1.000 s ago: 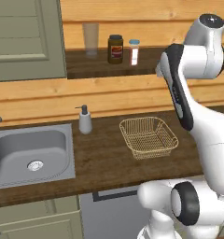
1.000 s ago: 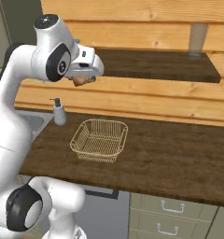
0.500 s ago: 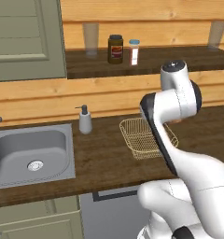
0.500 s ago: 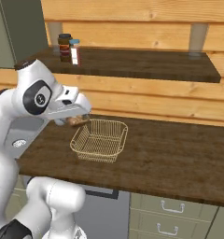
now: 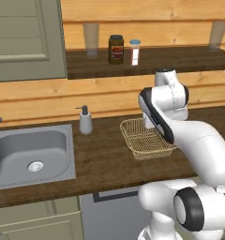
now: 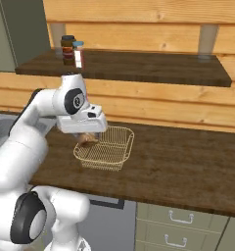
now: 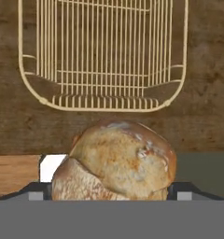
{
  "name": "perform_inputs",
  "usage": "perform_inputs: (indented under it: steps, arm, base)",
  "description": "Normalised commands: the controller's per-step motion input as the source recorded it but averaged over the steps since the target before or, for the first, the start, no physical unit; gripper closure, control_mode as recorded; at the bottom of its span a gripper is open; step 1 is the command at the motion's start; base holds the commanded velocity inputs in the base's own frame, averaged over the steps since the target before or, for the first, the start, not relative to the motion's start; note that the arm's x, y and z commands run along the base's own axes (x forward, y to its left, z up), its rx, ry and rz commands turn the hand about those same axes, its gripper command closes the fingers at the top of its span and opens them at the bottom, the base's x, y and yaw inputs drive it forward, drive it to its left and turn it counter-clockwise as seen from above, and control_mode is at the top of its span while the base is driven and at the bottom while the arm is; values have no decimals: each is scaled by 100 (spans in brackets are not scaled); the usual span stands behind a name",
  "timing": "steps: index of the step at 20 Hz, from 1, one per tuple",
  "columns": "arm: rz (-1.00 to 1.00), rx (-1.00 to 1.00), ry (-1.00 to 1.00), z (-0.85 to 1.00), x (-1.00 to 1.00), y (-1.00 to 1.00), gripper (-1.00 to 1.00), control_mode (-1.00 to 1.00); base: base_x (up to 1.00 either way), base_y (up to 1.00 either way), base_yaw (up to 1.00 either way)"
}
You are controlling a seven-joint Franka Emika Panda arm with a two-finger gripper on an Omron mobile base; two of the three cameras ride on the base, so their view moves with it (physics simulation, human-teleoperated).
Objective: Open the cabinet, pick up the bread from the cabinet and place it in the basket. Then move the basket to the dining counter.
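Golden wire forms the basket (image 5: 145,139), which sits on the dark wood desk (image 5: 105,161) to the right of the soap dispenser (image 5: 85,120) and the steel sink (image 5: 30,152). The hand (image 6: 88,138) hangs just over the basket's rear-left rim in the right base view, pinching the bread (image 7: 116,161) between its fingers. In the hand view the roll is large and close, tan with a floury crust and a split along one side, and the basket (image 7: 102,55) lies beyond it on the wood, nothing in it. The bread (image 6: 87,139) shows as a small brown lump under the white hand, above the rim and not touching the mesh. On the shelf (image 5: 147,58) above stand a glass (image 5: 91,40), a dark jar (image 5: 116,49) and a small white bottle (image 5: 135,51). A grey-green cabinet door (image 5: 25,40) is at upper left.
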Motion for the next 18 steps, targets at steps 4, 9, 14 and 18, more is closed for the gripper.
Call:
perform_inputs:
  steps: [4,9,14,18]
  arm:
    - [0,23,25,-96,80,0,100,-100]
    - [-1,16,-7,-58,55,0,100,-100]
    - [-2,0,-17,-25,34,0,100,-100]
    - [0,-4,-14,-82,42,0,100,-100]
  base:
    - [0,0,0]
    - [0,0,0]
    - [0,0,0]
    - [0,0,0]
